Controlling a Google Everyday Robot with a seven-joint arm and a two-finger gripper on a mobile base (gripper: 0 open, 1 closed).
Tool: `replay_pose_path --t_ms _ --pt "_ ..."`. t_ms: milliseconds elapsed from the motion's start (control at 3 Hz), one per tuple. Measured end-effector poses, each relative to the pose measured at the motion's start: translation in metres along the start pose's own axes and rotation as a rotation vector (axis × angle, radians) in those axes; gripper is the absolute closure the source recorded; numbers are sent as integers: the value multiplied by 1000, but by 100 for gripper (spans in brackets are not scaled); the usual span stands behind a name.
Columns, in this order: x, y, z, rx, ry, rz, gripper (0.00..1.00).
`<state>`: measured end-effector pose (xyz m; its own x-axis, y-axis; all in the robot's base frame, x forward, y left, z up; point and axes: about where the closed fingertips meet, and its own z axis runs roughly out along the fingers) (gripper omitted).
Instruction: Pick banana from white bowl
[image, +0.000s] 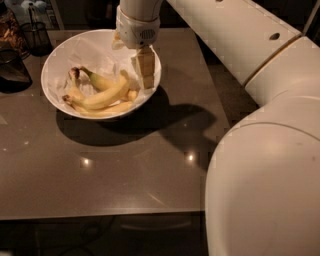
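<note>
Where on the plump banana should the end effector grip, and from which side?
Best grip the banana at its thick middle from above, closing across its width: it lies atop the other bananas in the white bowl. The end effector hangs over the bowl's right side.
</note>
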<state>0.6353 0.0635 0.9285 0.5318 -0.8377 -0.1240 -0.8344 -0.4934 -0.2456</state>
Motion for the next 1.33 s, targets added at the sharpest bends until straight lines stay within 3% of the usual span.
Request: replay_pose_path --t_ms 1333 --pt "-14 -13 27 -34 -34 -13 21"
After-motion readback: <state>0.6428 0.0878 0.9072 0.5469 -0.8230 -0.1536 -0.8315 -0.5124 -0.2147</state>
